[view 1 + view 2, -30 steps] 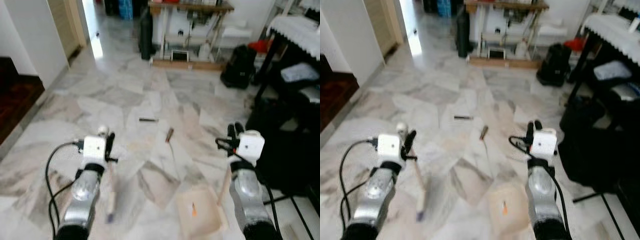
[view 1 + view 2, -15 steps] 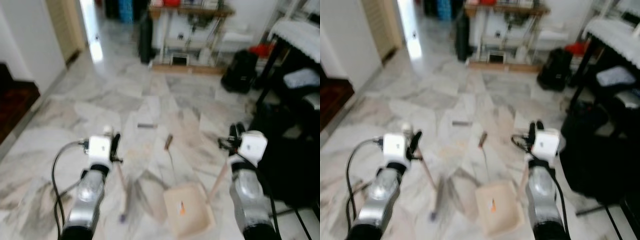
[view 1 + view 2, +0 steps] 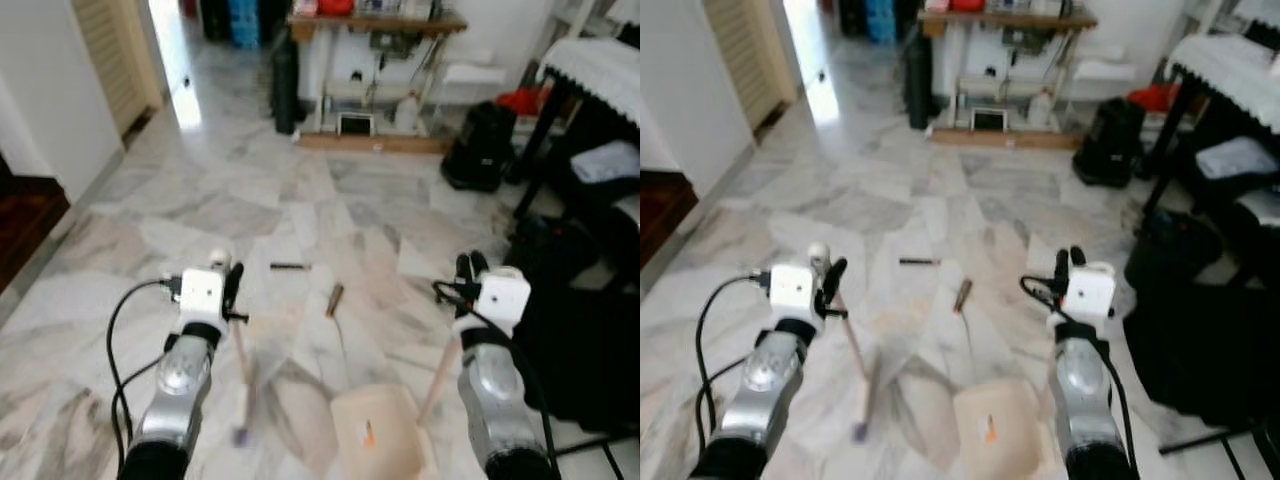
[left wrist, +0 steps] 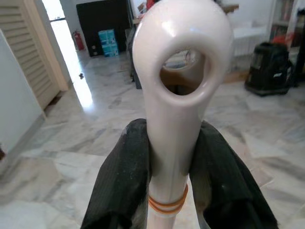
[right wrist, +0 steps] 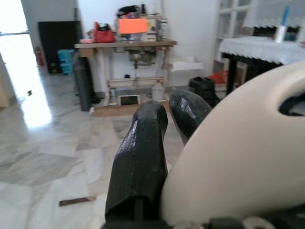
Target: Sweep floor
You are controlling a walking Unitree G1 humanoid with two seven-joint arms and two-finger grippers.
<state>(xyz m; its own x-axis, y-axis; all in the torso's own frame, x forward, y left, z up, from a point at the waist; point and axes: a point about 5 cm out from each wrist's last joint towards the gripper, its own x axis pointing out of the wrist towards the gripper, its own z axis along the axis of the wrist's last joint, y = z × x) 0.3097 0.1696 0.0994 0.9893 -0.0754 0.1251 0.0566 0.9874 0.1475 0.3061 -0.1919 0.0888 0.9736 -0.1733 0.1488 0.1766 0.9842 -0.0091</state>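
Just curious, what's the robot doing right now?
Left hand grips broom. Right hand holds dustpan, orange bit inside. Two sticks on floor ahead.

- I see the broom, a pale handle with a looped white top and an orange band below it, slanting down to the near floor on my left; its lower end is blurred.
- The dustpan is cream-coloured, lying flat on the marble near me, right of the broom, its handle rising to the right. A small orange scrap lies in it.
- Farther out I see a dark stick and a brown piece on the floor, apart.
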